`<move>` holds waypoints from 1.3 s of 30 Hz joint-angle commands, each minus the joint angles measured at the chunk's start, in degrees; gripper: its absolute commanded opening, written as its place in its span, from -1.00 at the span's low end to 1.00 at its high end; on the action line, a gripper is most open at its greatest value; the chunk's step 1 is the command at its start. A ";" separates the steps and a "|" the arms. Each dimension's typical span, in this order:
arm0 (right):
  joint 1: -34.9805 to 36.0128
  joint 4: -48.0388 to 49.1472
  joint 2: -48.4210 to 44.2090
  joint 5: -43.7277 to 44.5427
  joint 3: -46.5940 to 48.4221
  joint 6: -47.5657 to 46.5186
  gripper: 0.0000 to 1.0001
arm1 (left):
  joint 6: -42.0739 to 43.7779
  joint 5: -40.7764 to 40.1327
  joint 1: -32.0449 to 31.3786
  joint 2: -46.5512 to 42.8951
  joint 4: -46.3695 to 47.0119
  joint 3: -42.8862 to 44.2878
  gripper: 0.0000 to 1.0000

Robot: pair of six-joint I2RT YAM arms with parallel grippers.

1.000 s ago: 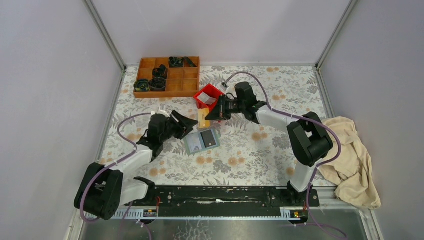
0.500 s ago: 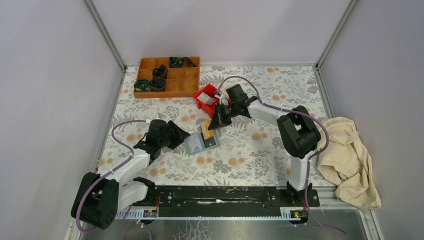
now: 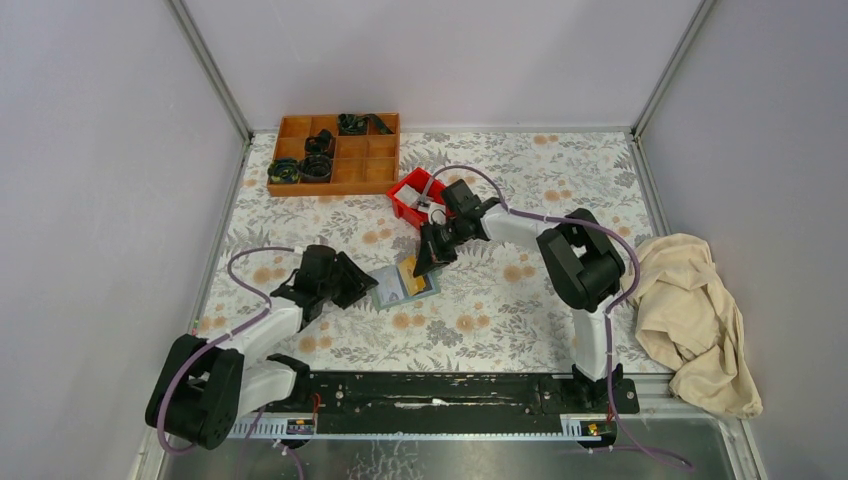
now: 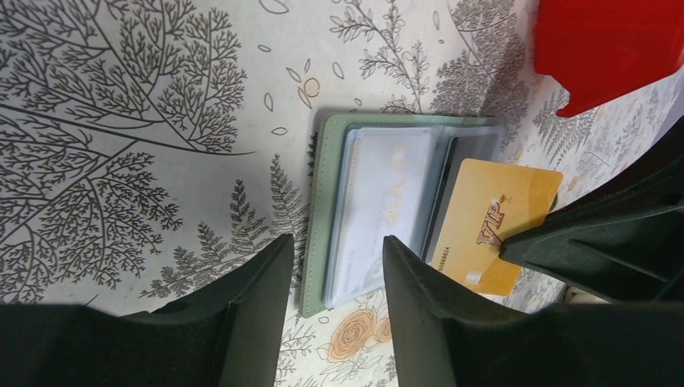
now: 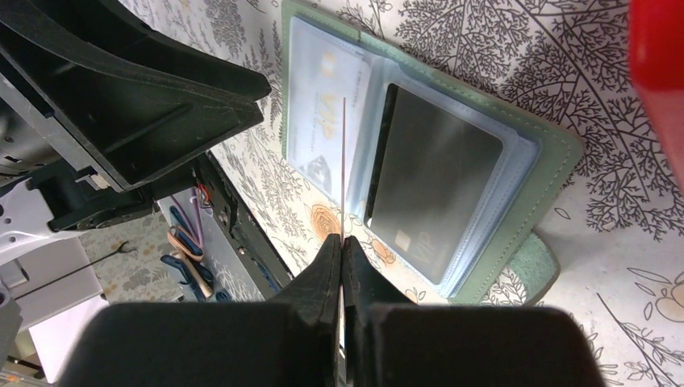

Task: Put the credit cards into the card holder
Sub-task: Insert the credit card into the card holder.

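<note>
The card holder lies open on the floral mat, its sage-green rim facing my left gripper. A whitish card fills its left pocket and a dark grey card its right pocket. My right gripper is shut on the yellow-tan credit card, which hangs tilted over the holder's right half. In the right wrist view that card shows edge-on as a thin line. My left gripper is open just short of the holder's near-left edge, with nothing gripped.
A red bin stands just behind the right gripper. A brown wooden compartment tray with black parts sits at the back left. A beige cloth lies off the mat's right edge.
My right gripper has brought the yellow-tan card down from beside the red bin to over the holder. My left gripper has drawn back toward the near edge and its jaws have narrowed.
</note>
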 commanded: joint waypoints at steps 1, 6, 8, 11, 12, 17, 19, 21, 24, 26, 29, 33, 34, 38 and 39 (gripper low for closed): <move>0.94 -0.73 1.03 -0.46 2.46 -0.98 -1.00 | 1.18 0.50 0.56 1.49 1.67 -0.76 0.01; 1.04 0.37 2.35 -1.05 2.87 -0.26 -1.00 | 1.40 1.23 0.55 3.22 2.89 -0.60 -0.07; 1.04 0.87 2.89 -1.49 3.03 0.22 -1.00 | 1.57 1.36 0.60 3.86 3.10 -0.57 -0.11; 1.04 1.17 3.58 -1.88 3.58 0.59 -1.00 | 1.98 1.35 0.56 4.76 3.18 -0.25 -0.15; 1.02 1.23 3.79 -2.02 3.67 0.68 -1.00 | 2.08 1.49 0.56 4.96 3.23 -0.18 -0.16; 1.04 1.45 4.82 -2.56 4.12 1.03 -1.00 | 2.43 1.83 0.58 6.14 3.73 0.00 -0.20; 1.04 1.51 5.04 -2.51 4.01 1.08 -1.00 | 2.54 2.01 0.55 6.45 3.97 -0.04 -0.22; 1.04 1.77 5.25 -2.73 3.79 1.26 -1.00 | 2.65 2.14 0.56 6.81 4.18 -0.03 -0.25; 1.04 2.44 5.54 -3.00 3.46 1.62 -1.00 | 2.68 2.55 0.60 7.38 4.78 -0.01 -0.29; 1.04 3.26 5.73 -3.34 3.05 2.23 -1.00 | 2.74 2.84 0.56 7.88 5.09 0.00 -0.31; 1.04 4.57 5.95 -3.80 2.47 3.32 -1.00 | 2.89 3.19 0.59 8.69 5.41 -0.04 -0.34; 1.03 5.54 5.94 -3.69 1.53 4.21 -1.00 | 3.06 3.50 0.56 8.94 5.56 -0.04 -0.36; 1.04 5.62 5.82 -3.48 1.34 4.23 -1.00 | 3.07 3.46 0.56 8.94 5.56 -0.07 -0.36; 1.04 5.90 5.09 -2.30 0.07 4.15 -1.00 | 3.37 3.46 0.58 8.87 5.43 -0.15 -0.37; 1.04 5.93 5.07 -2.20 -0.13 4.22 -1.00 | 3.34 3.52 0.56 8.90 5.43 -0.27 -0.38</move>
